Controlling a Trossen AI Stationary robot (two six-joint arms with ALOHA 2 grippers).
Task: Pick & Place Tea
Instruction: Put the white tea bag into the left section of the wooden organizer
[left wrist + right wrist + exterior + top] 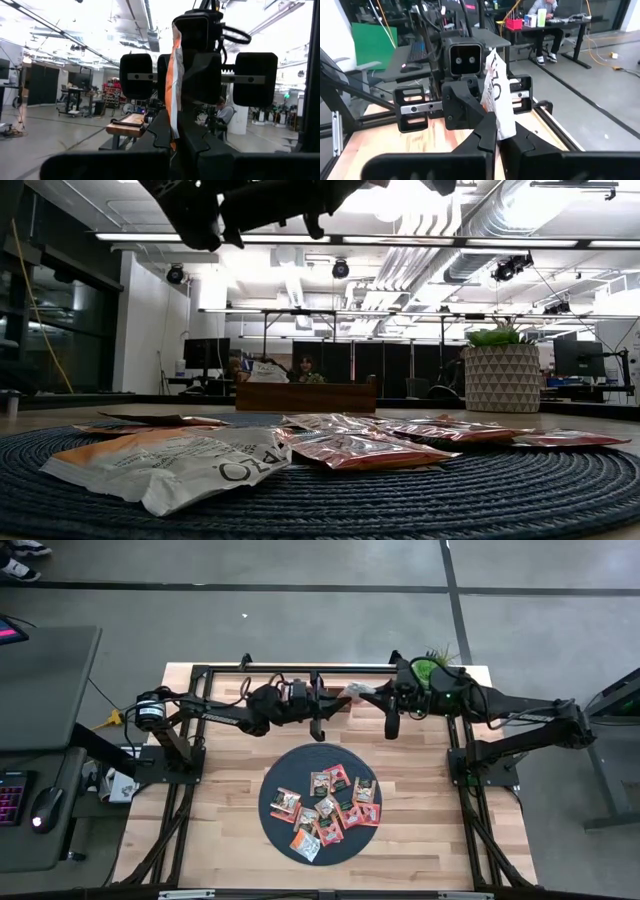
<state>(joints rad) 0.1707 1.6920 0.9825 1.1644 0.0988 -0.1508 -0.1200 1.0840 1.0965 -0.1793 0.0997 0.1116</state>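
Several small tea sachets (pixel 322 804), white, orange and red, lie flat on a dark round woven mat (pixel 275 778) at the table's near middle; the low view shows them close up (pixel 360 448). One white-and-orange sachet (pixel 358 689) is up in the air over the table's far part, between the two grippers. My left gripper (pixel 349 693) and my right gripper (pixel 367 691) point at each other there, both shut on this sachet. The sachet shows edge-on in the left wrist view (pixel 173 85) and broadside in the right wrist view (pixel 497 92). My left gripper (pixel 174 142) pinches the sachet by its edge (pixel 173 131) between its two fingers, coming level from the table's left. The sachet stands upright, lifted clear of the table. My right gripper (pixel 501 137) pinches the same sachet by its opposite edge (pixel 504 127) between its two fingers, coming level from the table's right. The sachet stands upright between the two grippers.
A potted green plant (pixel 438 664) in a patterned pot (pixel 501 377) stands at the far right corner. A low wooden box (pixel 305 396) sits at the far edge. Black frame rails (pixel 190 760) run along both sides. People sit at desks beyond the table.
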